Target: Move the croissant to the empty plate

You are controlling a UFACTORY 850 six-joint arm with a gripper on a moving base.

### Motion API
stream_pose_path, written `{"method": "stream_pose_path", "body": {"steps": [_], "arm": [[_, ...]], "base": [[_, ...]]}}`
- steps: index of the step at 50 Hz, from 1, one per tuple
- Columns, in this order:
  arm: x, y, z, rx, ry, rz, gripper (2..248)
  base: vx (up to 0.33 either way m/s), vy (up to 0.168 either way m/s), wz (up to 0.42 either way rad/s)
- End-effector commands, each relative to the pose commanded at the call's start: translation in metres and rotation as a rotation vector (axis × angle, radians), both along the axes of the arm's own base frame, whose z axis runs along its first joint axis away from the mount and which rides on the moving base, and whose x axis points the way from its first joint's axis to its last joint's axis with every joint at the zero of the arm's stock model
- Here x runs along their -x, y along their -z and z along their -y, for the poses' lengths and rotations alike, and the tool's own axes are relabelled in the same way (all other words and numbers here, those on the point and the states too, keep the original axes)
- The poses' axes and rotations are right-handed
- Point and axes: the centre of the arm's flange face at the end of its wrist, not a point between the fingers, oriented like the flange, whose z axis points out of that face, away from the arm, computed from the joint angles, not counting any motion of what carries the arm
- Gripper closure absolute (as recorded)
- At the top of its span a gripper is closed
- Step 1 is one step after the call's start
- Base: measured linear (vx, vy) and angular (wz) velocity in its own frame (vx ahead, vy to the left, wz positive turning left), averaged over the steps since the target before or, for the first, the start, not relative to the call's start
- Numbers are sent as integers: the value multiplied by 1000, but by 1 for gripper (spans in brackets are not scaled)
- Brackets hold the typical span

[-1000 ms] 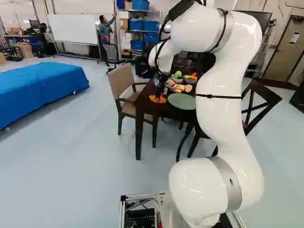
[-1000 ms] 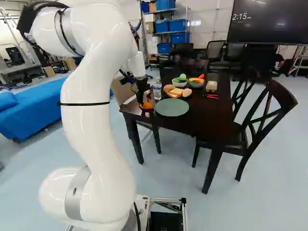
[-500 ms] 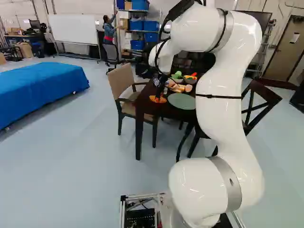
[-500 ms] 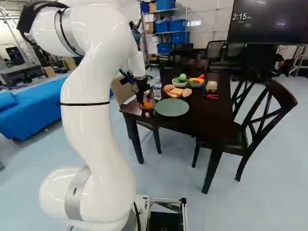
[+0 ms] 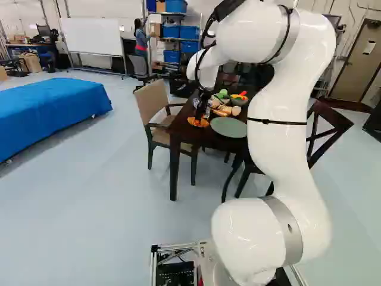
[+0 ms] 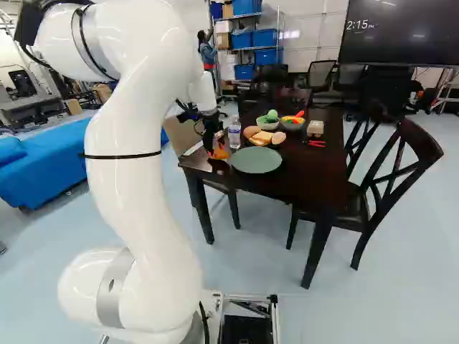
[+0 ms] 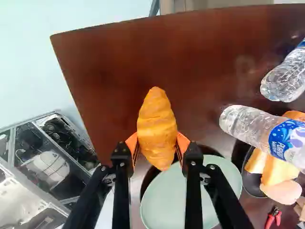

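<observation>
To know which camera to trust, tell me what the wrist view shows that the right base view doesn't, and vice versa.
Only the wrist view: a second water bottle, and the jaws closed on the croissant from both sides.

Only the right base view: two bowls of play vegetables and the wall screen.

Both: the croissant, the green plate, one water bottle, bread slices and the red-handled tool.
</observation>
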Motion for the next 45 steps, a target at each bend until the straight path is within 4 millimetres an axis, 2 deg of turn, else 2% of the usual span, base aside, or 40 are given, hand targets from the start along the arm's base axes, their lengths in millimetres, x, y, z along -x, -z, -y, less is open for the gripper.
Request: {"method": "stream_pose_path", "body": {"steps": [13, 32, 45], "arm": [[8, -19, 2, 0, 3, 26, 131], [45, -47, 24, 1, 41, 51, 131], [61, -47, 46, 2, 81, 43, 131]], "base": [[0, 0, 0], [0, 0, 0], [0, 0, 0]]}}
